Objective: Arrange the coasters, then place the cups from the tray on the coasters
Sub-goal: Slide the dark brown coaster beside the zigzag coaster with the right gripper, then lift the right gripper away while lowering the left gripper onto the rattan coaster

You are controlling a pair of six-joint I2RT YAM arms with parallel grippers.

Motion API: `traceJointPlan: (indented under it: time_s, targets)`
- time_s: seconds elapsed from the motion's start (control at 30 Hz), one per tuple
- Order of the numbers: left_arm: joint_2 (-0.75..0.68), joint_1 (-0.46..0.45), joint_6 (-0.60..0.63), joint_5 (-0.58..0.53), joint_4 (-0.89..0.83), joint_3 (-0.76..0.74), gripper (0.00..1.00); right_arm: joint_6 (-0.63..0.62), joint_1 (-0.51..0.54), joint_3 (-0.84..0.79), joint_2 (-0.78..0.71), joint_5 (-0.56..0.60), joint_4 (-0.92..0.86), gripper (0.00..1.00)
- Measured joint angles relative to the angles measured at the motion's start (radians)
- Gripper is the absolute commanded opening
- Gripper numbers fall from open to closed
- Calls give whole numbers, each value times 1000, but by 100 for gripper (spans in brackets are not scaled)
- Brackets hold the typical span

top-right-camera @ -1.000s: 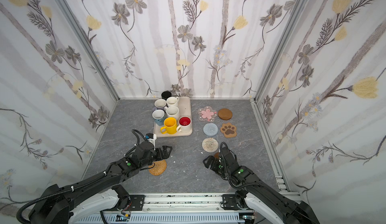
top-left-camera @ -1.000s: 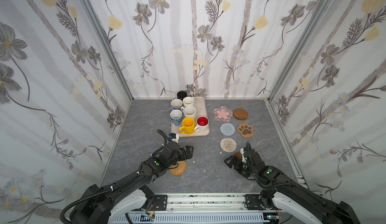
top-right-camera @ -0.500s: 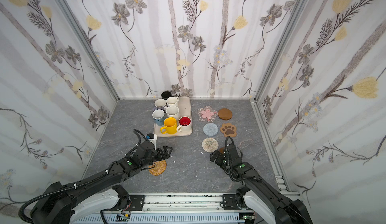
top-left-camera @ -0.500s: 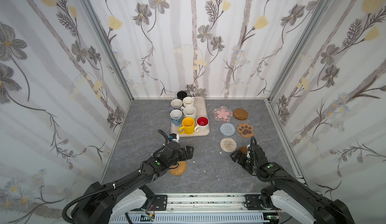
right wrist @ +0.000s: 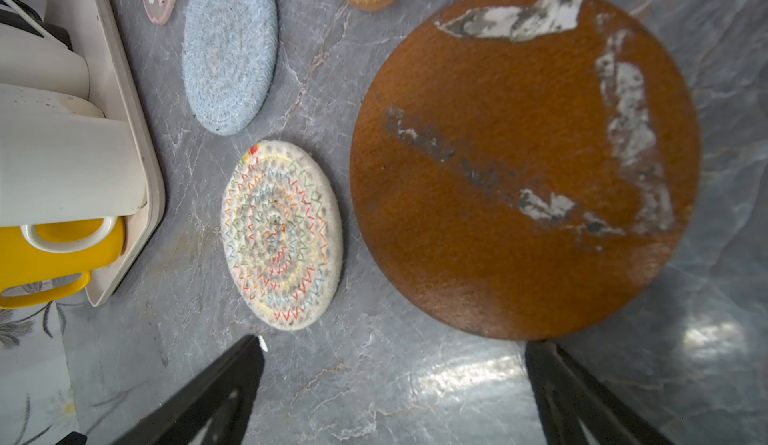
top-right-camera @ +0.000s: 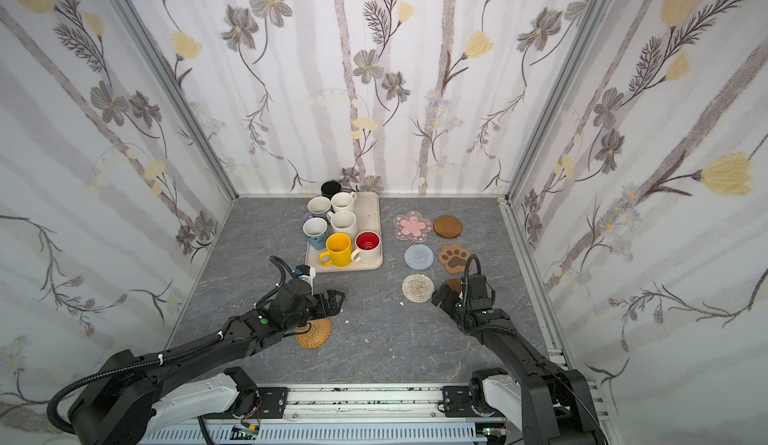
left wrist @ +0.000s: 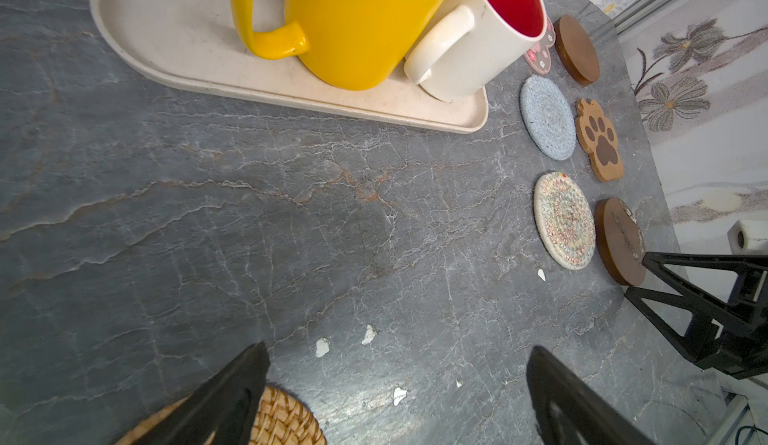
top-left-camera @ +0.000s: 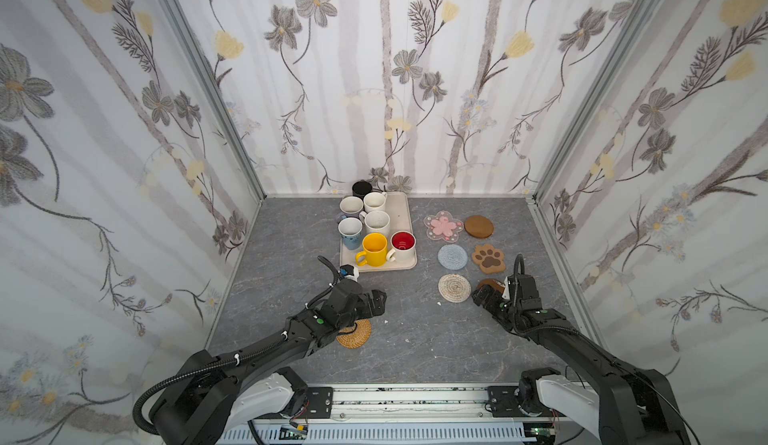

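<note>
Meanwhile, the left gripper stood spread wide and empty above the grey table, with the tan rattan coaster lying flat just beneath one jaw, and the tray bearing the yellow mug and the red-lined white mug well ahead of it. The right gripper was likewise released, grasping nothing, its jaws parted just short of the worn brown disc, which lay flat directly ahead of it. Beside that disc, ahead of the gripper's other jaw, lay the beige woven coaster, apart from both.
</note>
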Motion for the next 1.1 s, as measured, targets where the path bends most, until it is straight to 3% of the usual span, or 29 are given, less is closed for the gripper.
traceJointPlan:
  time_s: [0.23, 0.37, 0.57, 0.73, 1.1]
  targets:
    - [-14, 77, 4, 5, 3, -12, 96, -28, -1, 7, -71, -56, -10, 100]
    - [-27, 129, -6, -8, -4, -36, 77, -39, 35, 7, -131, -88, -13, 99]
    - [-34, 135, -29, -32, -34, -68, 46, -57, 117, 56, -171, -105, -40, 99]
    - [-79, 100, -57, -42, -56, -125, 31, -80, 146, 110, -162, -105, -47, 99]
    - [-72, -66, -137, -113, -113, -167, 26, -107, 156, 131, -83, -127, -27, 99]
